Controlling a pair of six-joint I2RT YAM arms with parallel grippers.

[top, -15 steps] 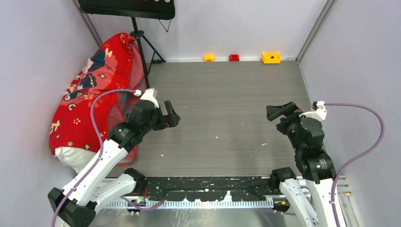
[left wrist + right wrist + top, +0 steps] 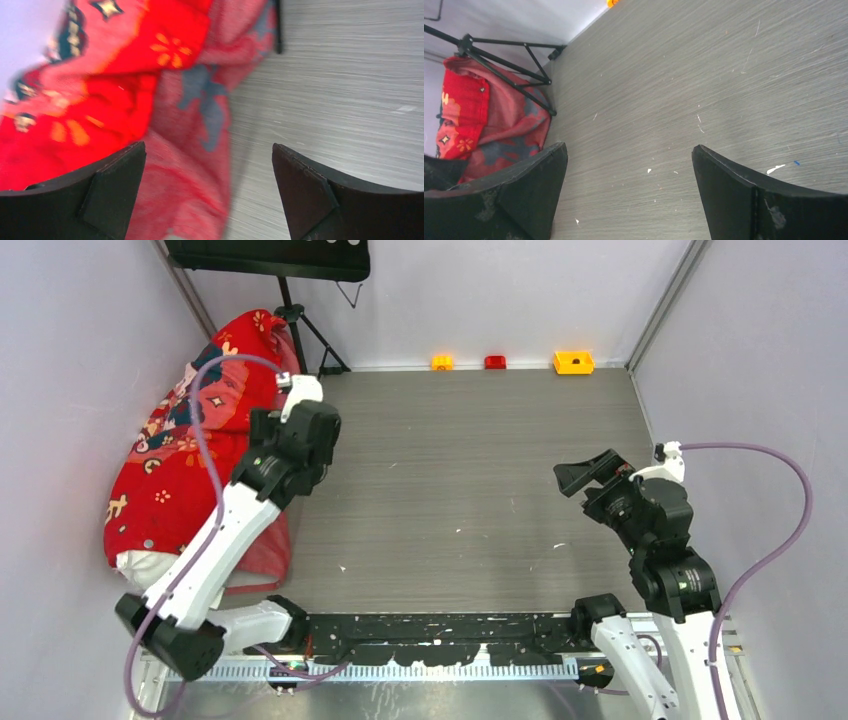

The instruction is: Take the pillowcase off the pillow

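Note:
The red pillowcase (image 2: 190,455) with blue, white and yellow figures lies bunched against the left wall. The white pillow (image 2: 148,568) pokes out of its near end. My left gripper (image 2: 292,445) is open and empty, pointing down over the pillowcase's right edge. In the left wrist view, the gripper (image 2: 209,167) frames the dull red fold of the pillowcase (image 2: 185,170) on the left and bare table on the right. My right gripper (image 2: 590,472) is open and empty above the table's right side. In the right wrist view, the gripper (image 2: 629,165) has the pillowcase (image 2: 499,130) far off.
A black tripod stand (image 2: 305,335) rises beside the pillowcase's far end, under a dark board (image 2: 270,255). Its legs show in the right wrist view (image 2: 504,65). Small yellow (image 2: 573,362), red (image 2: 495,362) and orange (image 2: 442,362) blocks sit at the back wall. Walls close both sides.
My left arm has swung left and farther away, bringing its open gripper over the pillowcase's right edge. The right gripper has barely moved.

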